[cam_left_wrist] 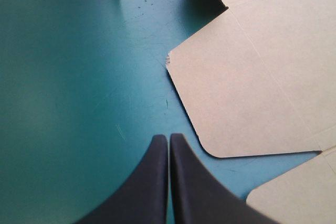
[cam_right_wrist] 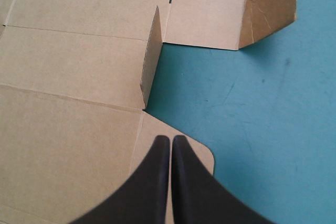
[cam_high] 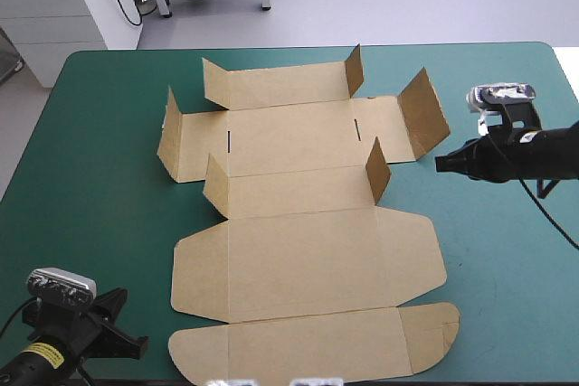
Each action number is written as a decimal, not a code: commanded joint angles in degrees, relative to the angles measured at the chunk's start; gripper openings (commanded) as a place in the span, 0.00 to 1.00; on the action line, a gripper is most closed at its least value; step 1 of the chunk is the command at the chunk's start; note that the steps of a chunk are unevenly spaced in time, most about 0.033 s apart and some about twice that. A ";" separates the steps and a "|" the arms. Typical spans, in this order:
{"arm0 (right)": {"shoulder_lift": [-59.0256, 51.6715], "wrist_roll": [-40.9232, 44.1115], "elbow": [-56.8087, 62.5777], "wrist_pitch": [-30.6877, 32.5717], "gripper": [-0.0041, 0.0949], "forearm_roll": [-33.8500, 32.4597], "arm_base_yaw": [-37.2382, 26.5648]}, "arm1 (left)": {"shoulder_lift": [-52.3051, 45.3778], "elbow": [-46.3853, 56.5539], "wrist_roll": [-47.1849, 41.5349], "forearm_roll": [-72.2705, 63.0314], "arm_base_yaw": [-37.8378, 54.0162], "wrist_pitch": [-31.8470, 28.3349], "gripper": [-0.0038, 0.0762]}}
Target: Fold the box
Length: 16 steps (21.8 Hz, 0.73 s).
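The brown box (cam_high: 298, 250) lies as a cut sheet across the middle of the teal-green table, mostly flat. Several small flaps stand up at its far half, among them one at the far right (cam_high: 423, 115). My left gripper (cam_high: 139, 346) is shut and empty near the table's front left corner, apart from the sheet. In the left wrist view its fingertips (cam_left_wrist: 168, 138) hover over the cover beside a rounded flap of the box (cam_left_wrist: 247, 93). My right gripper (cam_high: 441, 164) is shut at the sheet's right side. Its tips (cam_right_wrist: 170, 139) hang over a rounded flap corner (cam_right_wrist: 202, 156), near a raised flap (cam_right_wrist: 152, 56).
Bare teal-green cover (cam_high: 99, 187) runs in a wide strip to the left of the box and another (cam_high: 507, 259) to its right. The sheet's nearest flap (cam_high: 317, 345) reaches close to the table's front edge.
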 commanded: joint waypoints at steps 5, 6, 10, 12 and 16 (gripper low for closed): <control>10.75 -2.94 -12.54 -0.14 0.06 2.83 3.38 | 0.58 -1.33 -1.22 -0.67 0.08 -3.23 0.04; 11.85 -2.94 -13.42 -0.14 0.08 1.90 5.01 | 0.58 -1.33 -1.22 -0.67 0.08 -3.23 0.04; 18.06 0.34 -16.63 -1.98 0.31 -5.40 13.36 | 0.58 -1.33 -1.22 -0.67 0.08 -3.23 0.04; 19.85 1.47 -17.48 -1.42 0.37 -5.51 14.50 | 0.58 -1.33 -1.22 -0.67 0.08 -3.23 0.04; 23.58 1.99 -19.62 -0.15 0.44 -5.65 15.94 | 0.58 -1.33 -1.22 -0.67 0.08 -3.23 0.04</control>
